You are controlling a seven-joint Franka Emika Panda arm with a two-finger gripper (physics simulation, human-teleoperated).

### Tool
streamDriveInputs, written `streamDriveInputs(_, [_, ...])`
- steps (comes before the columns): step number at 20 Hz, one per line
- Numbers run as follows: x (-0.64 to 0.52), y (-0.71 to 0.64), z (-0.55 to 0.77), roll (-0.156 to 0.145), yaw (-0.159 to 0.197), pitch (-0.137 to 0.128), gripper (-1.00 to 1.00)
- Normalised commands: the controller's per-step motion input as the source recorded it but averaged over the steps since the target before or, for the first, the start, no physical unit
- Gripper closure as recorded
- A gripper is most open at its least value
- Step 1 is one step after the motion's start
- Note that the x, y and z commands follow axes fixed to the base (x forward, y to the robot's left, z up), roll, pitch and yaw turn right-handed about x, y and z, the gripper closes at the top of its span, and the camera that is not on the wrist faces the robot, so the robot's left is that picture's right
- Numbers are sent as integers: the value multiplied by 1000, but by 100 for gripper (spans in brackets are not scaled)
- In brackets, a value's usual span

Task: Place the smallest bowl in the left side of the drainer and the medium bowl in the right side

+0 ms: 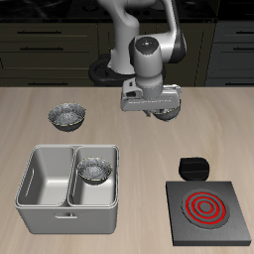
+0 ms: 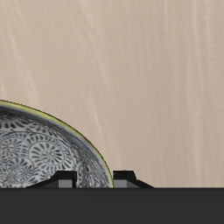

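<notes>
The drainer (image 1: 40,189), a grey metal two-compartment tub, holds a speckled bowl (image 1: 94,171) in one compartment. Another glittery bowl (image 1: 66,117) sits on the wooden table (image 1: 213,124). The gripper (image 1: 162,114) pinches a third bowl's (image 2: 44,153) rim, mostly hidden.

Stove (image 1: 208,211): black, red rings — near the table's front edge
Table (image 1: 129,129): light wood-grain top
Cabinets (image 1: 40,45): dark — behind the table
</notes>
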Motion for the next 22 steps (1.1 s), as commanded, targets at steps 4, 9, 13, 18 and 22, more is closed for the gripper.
streamDriveInputs(4, [179, -761, 652, -102, -32, -54, 100])
streamDriveInputs(9, [185, -725, 471, -89, -18, -10, 100])
streamDriveInputs(13, [153, -718, 427, -106, 2, -47, 100])
streamDriveInputs(18, [292, -894, 502, -147, 21, -21, 100])
streamDriveInputs(22, [278, -627, 304, -78, -6, 25, 100])
